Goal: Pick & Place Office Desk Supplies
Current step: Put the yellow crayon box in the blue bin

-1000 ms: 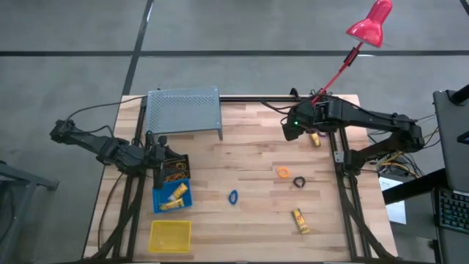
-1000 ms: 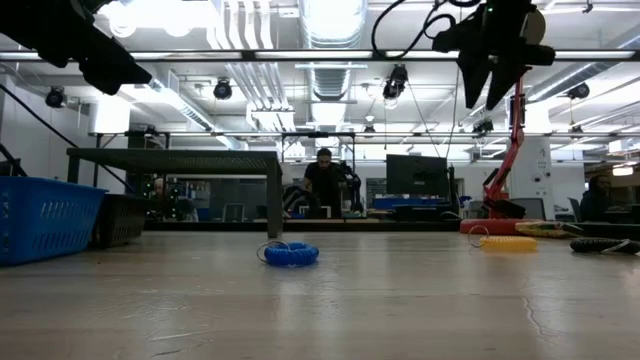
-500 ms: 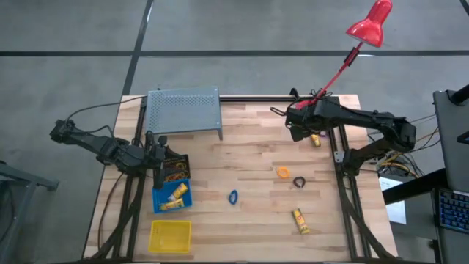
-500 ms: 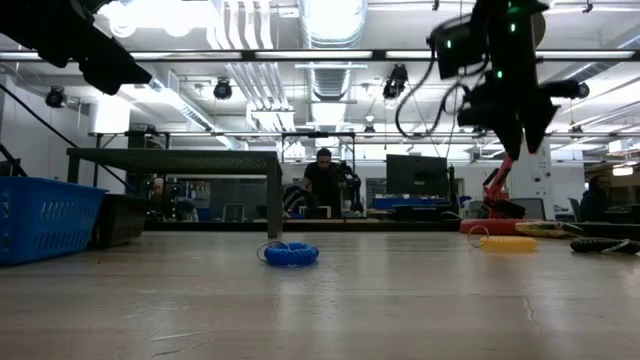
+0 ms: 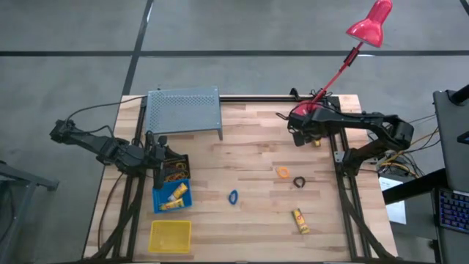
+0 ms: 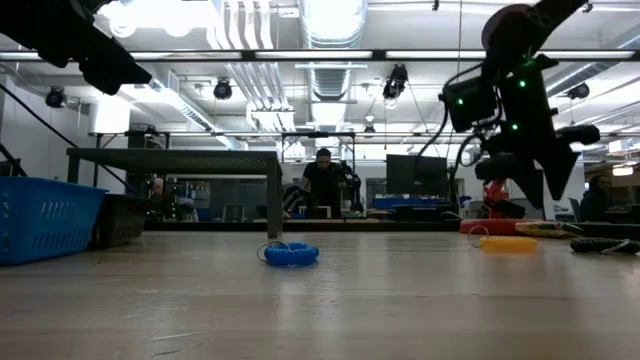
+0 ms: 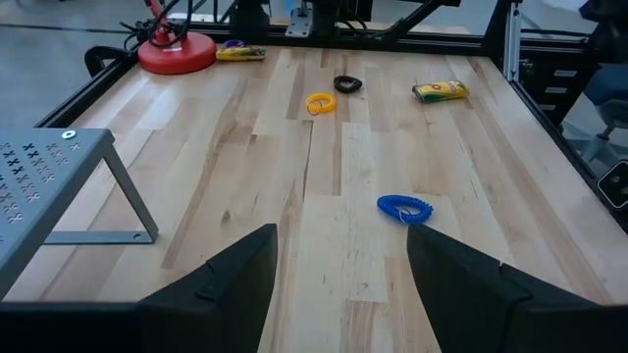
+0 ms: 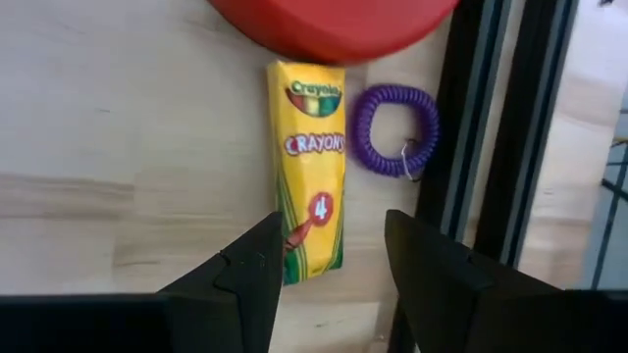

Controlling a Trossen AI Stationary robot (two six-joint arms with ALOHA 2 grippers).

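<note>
1. Sitting along the worktop's (image 5: 249,158) left side are three small square bins: a black bin (image 5: 174,163) with thin orange and yellow rubber-band loops (image 5: 174,176) lying over its edge toward the next bin, a blue bin (image 5: 171,196) with yellow crayon boxes in it (how many I cannot tell), and a yellow bin (image 5: 170,236) whose contents I cannot make out.
2. Loose supplies on the wood: two yellow crayon boxes, one (image 8: 309,167) just beside the red lamp base (image 8: 334,25) and one (image 5: 300,220) near the front right; four coil rings, blue (image 5: 233,196), orange (image 5: 283,172), black (image 5: 299,181) and purple (image 8: 396,129), the purple one lying close beside the far crayon box.
3. The right gripper (image 8: 329,260) hangs over that far crayon box, jaws spread, nothing between them.
4. The left gripper (image 7: 339,279) hovers by the black bin, jaws spread wide and empty.
5. A grey perforated stand (image 5: 184,111) sits at the back left.
</note>
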